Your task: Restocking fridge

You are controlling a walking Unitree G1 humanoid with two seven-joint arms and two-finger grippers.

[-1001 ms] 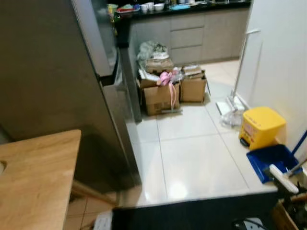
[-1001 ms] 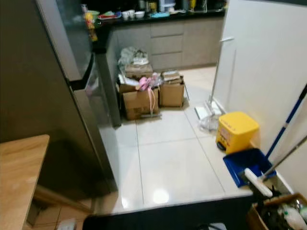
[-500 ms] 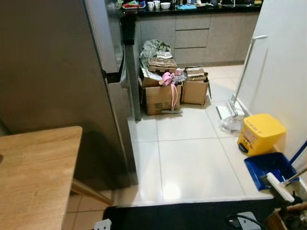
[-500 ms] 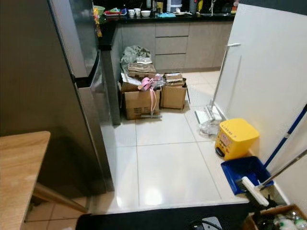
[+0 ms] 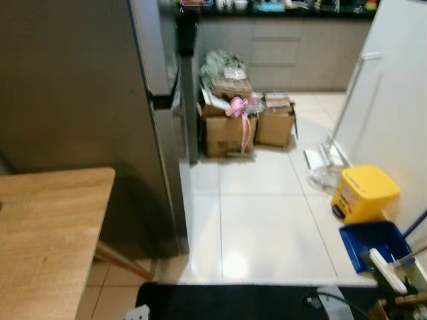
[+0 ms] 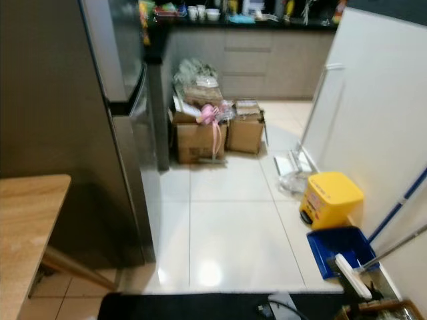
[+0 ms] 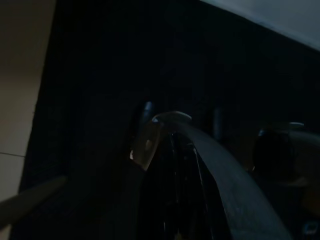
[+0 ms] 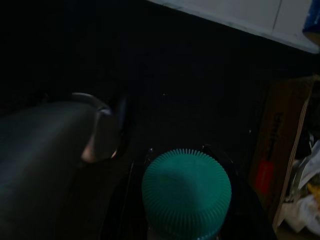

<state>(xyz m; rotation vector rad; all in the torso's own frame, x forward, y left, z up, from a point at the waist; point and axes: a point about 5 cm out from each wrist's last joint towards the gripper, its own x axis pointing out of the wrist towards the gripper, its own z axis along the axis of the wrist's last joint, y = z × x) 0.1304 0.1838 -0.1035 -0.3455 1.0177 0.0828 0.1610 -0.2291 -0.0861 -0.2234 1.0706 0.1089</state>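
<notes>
The tall steel fridge [image 5: 155, 60] stands at the left with its doors closed, its dark side panel [image 6: 53, 93] facing me. In the right wrist view a green ribbed bottle cap [image 8: 186, 192] sits close to the camera, between the dark shapes of my right gripper's fingers, above a dark mat. The left wrist view is very dark. A grey curved part [image 7: 220, 175] and a small glint can be made out there.
A wooden table [image 5: 47, 233] fills the lower left. Cardboard boxes [image 5: 230, 127] sit past the fridge, below a dark kitchen counter [image 6: 233, 20]. On the right stand a white wall, a yellow bin [image 5: 363, 193], a blue dustpan [image 5: 373, 243] and a mop [image 6: 300, 160]. A dark mat [image 5: 227, 303] lies at my feet.
The whole picture has shifted, so the camera has moved closer to the fridge's corner and turned a little. Nothing in the room has moved.
</notes>
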